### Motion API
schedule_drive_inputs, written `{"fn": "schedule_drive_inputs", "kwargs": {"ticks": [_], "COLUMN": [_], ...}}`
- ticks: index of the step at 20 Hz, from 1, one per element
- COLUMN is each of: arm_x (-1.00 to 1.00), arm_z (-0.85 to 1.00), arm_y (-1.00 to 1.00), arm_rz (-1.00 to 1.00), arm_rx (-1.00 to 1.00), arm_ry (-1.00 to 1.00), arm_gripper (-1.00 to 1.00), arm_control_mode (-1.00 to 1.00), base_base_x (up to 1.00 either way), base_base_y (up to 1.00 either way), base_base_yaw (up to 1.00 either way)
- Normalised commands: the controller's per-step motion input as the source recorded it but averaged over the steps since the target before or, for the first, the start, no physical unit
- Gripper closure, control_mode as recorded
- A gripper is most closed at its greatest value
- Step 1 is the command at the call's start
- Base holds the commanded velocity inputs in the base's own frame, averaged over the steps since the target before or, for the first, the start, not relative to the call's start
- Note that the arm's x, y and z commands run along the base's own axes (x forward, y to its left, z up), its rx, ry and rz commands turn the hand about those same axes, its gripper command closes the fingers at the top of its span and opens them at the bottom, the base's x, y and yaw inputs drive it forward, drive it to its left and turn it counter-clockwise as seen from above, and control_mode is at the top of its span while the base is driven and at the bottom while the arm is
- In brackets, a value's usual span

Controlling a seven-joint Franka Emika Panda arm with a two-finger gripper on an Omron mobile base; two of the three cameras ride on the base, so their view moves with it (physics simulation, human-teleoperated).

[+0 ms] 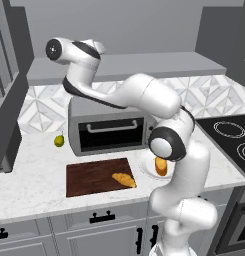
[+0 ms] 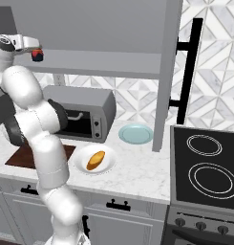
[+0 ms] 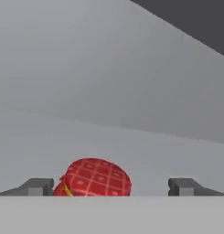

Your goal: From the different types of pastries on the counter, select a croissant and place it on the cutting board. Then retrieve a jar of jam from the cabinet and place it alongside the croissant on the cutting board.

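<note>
The golden-brown croissant (image 1: 124, 179) lies on the right end of the dark wooden cutting board (image 1: 94, 177) on the marble counter (image 1: 34, 185). The arm reaches up into the grey cabinet (image 2: 104, 28). There my gripper (image 2: 34, 51) is at the red jar of jam (image 2: 37, 55), just above the cabinet's ledge (image 1: 144, 65). In the hand view the jar (image 3: 95, 178), with its red checked top, sits low between my fingertips (image 3: 38, 186). It is nearer the left one, with a gap only on the right side. My gripper (image 3: 111, 186) is open.
The orange-yellow roll (image 2: 95, 160) lies on a white plate (image 2: 110, 154) right of the board. A silver toaster oven (image 1: 111, 127) stands behind the board, with a yellow-green fruit (image 1: 59, 141) to its left. A pale blue plate (image 2: 136, 134), the open cabinet door (image 2: 168, 72) and the stove (image 2: 209, 167) are to the right.
</note>
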Motion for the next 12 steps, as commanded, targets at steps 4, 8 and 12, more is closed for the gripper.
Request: {"fn": "schedule_drive_inputs", "kwargs": {"ticks": [4, 8, 12], "arm_x": [0.21, 0.04, 0.00], "arm_z": [-0.03, -0.02, -0.10], "arm_y": [0.00, 0.00, 0.00], "arm_rz": [0.03, 0.00, 0.00], "arm_rx": [0.16, 0.08, 0.07], "arm_ry": [0.00, 0.01, 0.04], "arm_gripper": [-1.00, -1.00, -1.00], "arm_control_mode": [-1.00, -1.00, -1.00], "base_base_x": [0.00, 0.00, 0.00], "base_base_y": [0.00, 0.00, 0.00], "base_base_yaw": [0.00, 0.00, 0.00]}}
